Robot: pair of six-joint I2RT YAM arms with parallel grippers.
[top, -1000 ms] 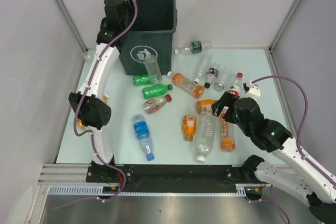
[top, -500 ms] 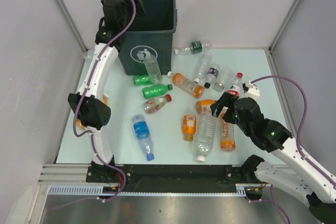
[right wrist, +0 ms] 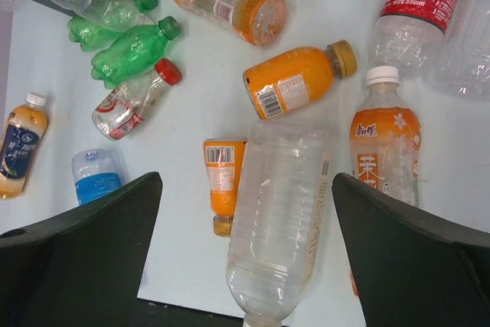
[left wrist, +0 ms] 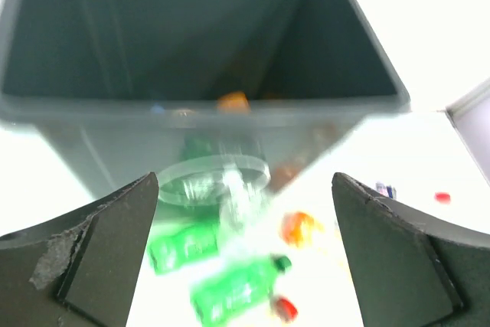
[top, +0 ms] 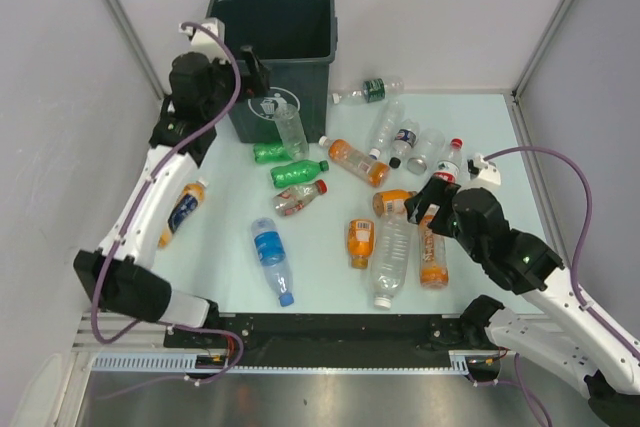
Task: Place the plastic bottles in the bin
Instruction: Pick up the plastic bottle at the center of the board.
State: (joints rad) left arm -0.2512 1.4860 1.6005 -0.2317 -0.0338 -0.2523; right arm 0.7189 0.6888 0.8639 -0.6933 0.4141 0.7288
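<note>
The dark green bin (top: 285, 57) stands at the back left, and the left wrist view looks into it past its rim (left wrist: 199, 109); something orange (left wrist: 232, 100) lies inside. My left gripper (top: 246, 71) hangs open and empty at the bin's front left corner. Several plastic bottles lie on the table. My right gripper (top: 427, 203) is open and empty above a large clear bottle (right wrist: 279, 212), between an orange bottle (right wrist: 222, 181) and a tea bottle (right wrist: 385, 151). Two green bottles (top: 290, 162) and a leaning clear bottle (top: 291, 129) sit in front of the bin.
A dark-labelled orange bottle (top: 183, 205) lies at the left by my left arm. A blue-labelled bottle (top: 270, 257) lies near the front edge. More bottles (top: 405, 137) cluster at the back right. Grey walls enclose the table on three sides.
My left gripper let go of the orange bottle over the bin, opened wide, and swung down to the bin's front left. The right gripper opened a little more and stayed put.
</note>
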